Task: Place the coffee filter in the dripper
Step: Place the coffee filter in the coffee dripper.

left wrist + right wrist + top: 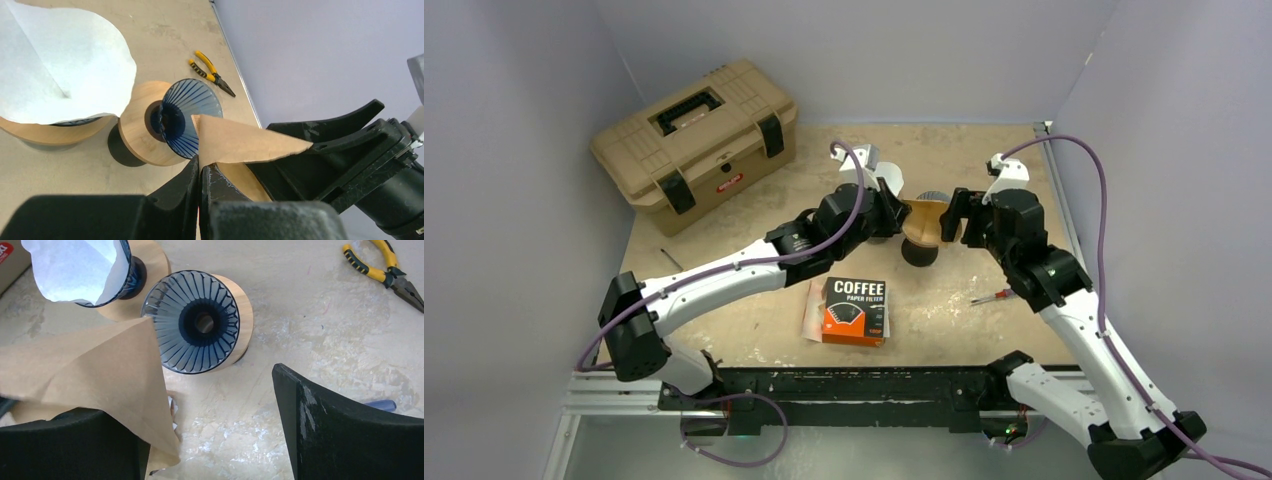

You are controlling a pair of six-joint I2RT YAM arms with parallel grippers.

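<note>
- left hand (200, 172) pinches the brown filter (240, 142).
- the empty blue dripper (197, 322) sits just right of the filter's tip in the right wrist view.
- right hand (959, 218) is spread wide.

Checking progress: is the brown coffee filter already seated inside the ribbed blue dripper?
No, the blue dripper shows bare ribs, and the brown filter is at its rim, pinched by the left gripper.

white arms (724, 272), black end effectors (902, 214)
</note>
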